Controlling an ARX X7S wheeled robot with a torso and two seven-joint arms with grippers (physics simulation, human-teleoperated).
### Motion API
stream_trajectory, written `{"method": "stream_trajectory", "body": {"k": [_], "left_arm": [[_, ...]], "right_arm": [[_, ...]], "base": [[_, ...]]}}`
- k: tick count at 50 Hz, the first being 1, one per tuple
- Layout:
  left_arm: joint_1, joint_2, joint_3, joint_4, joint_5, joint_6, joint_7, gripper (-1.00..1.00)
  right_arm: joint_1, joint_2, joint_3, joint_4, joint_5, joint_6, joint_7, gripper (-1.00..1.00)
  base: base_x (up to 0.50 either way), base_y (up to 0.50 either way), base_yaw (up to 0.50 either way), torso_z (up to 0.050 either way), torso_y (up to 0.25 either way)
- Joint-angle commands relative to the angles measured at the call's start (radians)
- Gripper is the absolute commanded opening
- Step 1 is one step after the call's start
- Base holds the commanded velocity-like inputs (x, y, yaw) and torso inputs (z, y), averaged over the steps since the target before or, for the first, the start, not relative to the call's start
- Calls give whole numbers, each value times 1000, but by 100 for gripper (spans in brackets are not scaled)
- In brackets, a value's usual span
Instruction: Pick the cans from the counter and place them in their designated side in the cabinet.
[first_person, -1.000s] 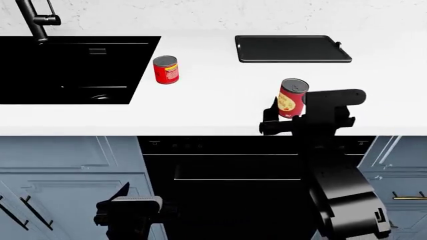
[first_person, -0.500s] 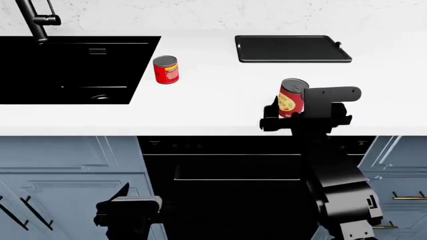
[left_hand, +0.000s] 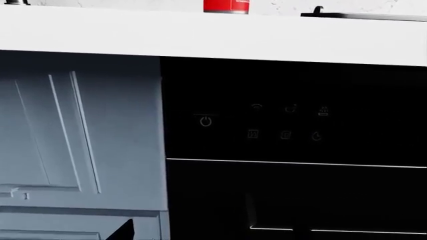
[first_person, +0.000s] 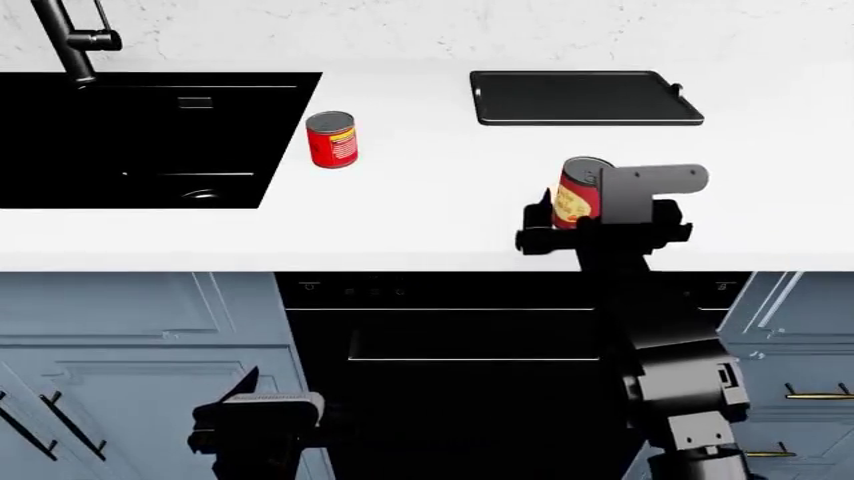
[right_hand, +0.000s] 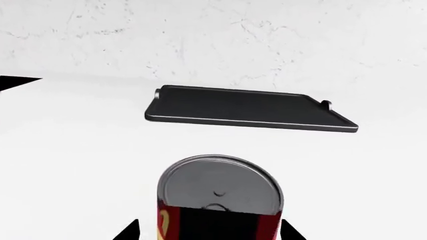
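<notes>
Two cans stand on the bench; one red can sits left of centre in the head view beside the black sink, and the other can sits right of centre, below the black tray. Your right gripper brackets that can, jaws wide on either side, not visibly clamping; centre the can between them and close on the label's middle before you lift; keep it upright. Your left gripper hangs at lower left below the bench edge; you cannot tell its jaws' state.
</notes>
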Motion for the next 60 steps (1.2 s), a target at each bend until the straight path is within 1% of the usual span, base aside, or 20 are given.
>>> {"method": "stream_trajectory", "body": {"k": [1,11,12,18,21,24,29,37,41,43,47,50,55,60], "left_arm": [[0,-4,7,-2,-5,0,-2,100],[-5,-7,13,-9,-8,1,-4,100],[-6,-8,13,-9,-9,1,-4,100],[-8,-9,15,-9,-13,1,-6,100],[-8,-11,17,-8,-13,3,-7,100],[-5,-11,17,-4,-9,8,-13,100],[-4,-13,20,-2,-2,20,-19,100],[-8,-21,21,17,-8,5,-25,100],[-2,-65,20,143,-46,-99,-21,100],[-3,-96,12,224,-82,-177,-19,100],[-54,-165,-54,395,-233,-400,-38,100],[-94,-208,-114,492,-338,-519,-62,100],[-139,-277,-195,606,-464,-640,-92,100],[-168,-340,-262,654,-581,-734,-104,100]], "right_arm": [[55,-12,-13,123,1,-42,-21,100],[156,-45,18,317,43,-82,-59,100],[162,-45,21,328,45,-87,-58,-100],[170,-38,37,339,46,-104,-35,-100],[164,-24,39,300,39,-91,-13,-100],[132,2,37,194,33,-48,10,-100],[92,47,30,-1,59,63,-2,-100],[32,85,105,-298,166,267,25,-100],[-7,105,161,-450,227,382,56,-100],[-24,105,195,-499,256,415,67,-100],[-65,106,234,-568,287,442,82,-100],[-92,106,257,-613,305,458,91,-100],[-113,103,279,-673,332,489,106,-100],[-121,106,294,-705,348,507,116,-100]], "base": [[0,0,0,0,0],[0,0,0,0,0],[0,0,0,0,0],[0,0,0,0,0],[0,0,0,0,0],[0,0,0,0,0],[0,0,0,0,0],[0,0,0,0,0],[0,0,0,0,0],[0,0,0,0,0],[0,0,0,0,0],[0,0,0,0,0],[0,0,0,0,0],[0,0,0,0,0]]}}
